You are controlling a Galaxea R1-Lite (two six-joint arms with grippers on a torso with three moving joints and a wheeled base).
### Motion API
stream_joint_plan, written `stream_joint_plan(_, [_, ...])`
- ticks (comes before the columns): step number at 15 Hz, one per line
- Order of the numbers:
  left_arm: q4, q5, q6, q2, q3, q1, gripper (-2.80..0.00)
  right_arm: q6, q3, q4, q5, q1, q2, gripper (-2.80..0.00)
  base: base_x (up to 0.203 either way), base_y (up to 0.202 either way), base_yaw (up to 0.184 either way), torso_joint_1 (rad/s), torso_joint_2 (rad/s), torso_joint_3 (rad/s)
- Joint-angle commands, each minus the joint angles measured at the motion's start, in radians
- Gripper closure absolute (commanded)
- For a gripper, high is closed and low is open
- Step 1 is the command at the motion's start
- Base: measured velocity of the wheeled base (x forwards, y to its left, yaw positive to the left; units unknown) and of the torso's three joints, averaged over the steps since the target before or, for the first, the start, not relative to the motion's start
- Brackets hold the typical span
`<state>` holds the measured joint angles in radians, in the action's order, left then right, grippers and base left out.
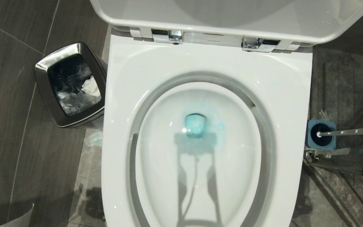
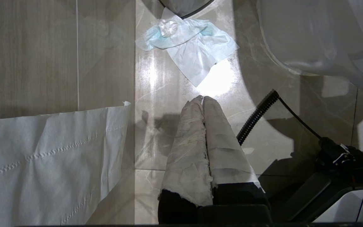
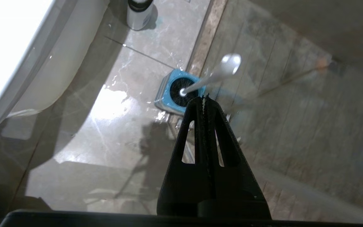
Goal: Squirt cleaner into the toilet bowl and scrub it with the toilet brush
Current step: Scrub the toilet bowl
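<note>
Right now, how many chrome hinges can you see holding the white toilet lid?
2. One chrome hinge sits at the rear rim toward the steel waste bin; the other chrome hinge sits toward the blue brush holder. None seems hidden.

Steel waste bin [image 1: 69, 85], crumpled tissue [image 2: 189, 44], toilet paper strip [image 2: 49, 160], brush holder [image 1: 320, 135]

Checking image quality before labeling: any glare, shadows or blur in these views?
Head view: forked shadow falls across the toilet bowl. Left wrist view: bright glare patch on the floor tile ahead of the shut jaws. Right wrist view: toilet brush handle smeared, right-hand floor soft.
</note>
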<state>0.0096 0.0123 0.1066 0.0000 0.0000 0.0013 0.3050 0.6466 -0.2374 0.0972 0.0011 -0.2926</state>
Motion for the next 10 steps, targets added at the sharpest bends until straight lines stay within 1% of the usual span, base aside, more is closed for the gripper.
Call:
stream_joint_plan(1, [0.0,0.0,0.001,0.002,0.002,0.0,0.0,-0.024,-0.079,0.0,0.002,0.001,0.112,0.0,0.0,0.0,0.0,0.0,0.0,0.0])
stream_joint_plan(3, [0.0,0.0,0.001,0.002,0.002,0.0,0.0,-0.039,-0.153,0.0,-0.003,0.001,0.21,0.0,0.0,0.0,0.0,0.0,0.0,0.0])
stream_joint_plan(5, [0.0,0.0,0.001,0.002,0.002,0.0,0.0,-0.046,-0.242,-0.001,-0.024,0.002,0.28,0.0,0.0,0.0,0.0,0.0,0.0,0.0])
stream_joint_plan(8, [0.0,0.0,0.001,0.002,0.002,0.0,0.0,-0.066,-0.353,0.022,-0.04,0.002,0.292,0.0,0.0,0.0,0.0,0.0,0.0,0.0])
stream_joint_plan(10, [0.0,0.0,0.001,0.0,0.0,0.0,0.0,-0.075,-0.441,0.097,-0.055,0.002,0.292,0.0,0.0,0.0,0.0,0.0,0.0,0.0])
